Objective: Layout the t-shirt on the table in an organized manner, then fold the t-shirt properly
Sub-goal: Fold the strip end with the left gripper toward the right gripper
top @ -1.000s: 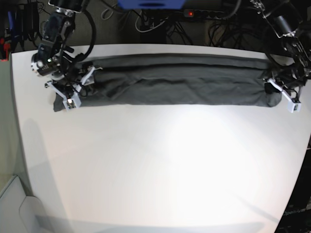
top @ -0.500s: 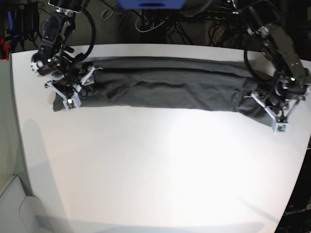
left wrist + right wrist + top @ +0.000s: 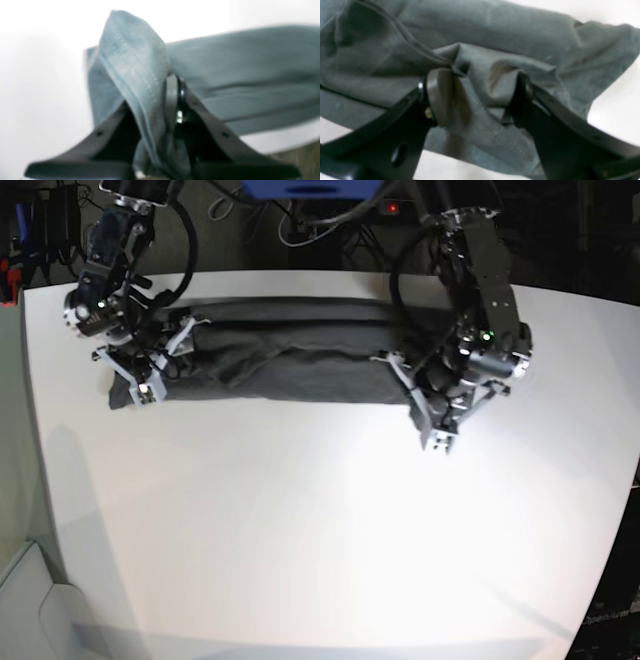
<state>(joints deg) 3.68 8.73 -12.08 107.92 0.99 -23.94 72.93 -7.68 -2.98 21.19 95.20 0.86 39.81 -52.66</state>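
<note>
Pinching a hemmed fold of the t-shirt [image 3: 140, 75], the left end effector [image 3: 152, 120] has its jaws narrow, nearly together, cloth bunched between them and rising above the tips; rest of the garment trails off to that end effector's right in the left wrist view. In the base view the left end effector [image 3: 430, 415] sits at the band's near right end, well above the tabletop [image 3: 320, 540].

Right end effector [image 3: 480, 100] stands wide, jaws splayed, pressed down on the t-shirt [image 3: 495, 45], a ridge of cloth humped between the pads [image 3: 437, 95]; cannot tell if it truly grips. Cloth spreads ahead of and to both sides of it. In the base view the right end effector [image 3: 150, 370] is at the band's left end.

T-shirt [image 3: 290, 355] lies as a long narrow folded band on the far part of the tabletop, long axis running straight from one end effector to the other, across the view. Right end lifted and doubled back at the left end effector.
</note>
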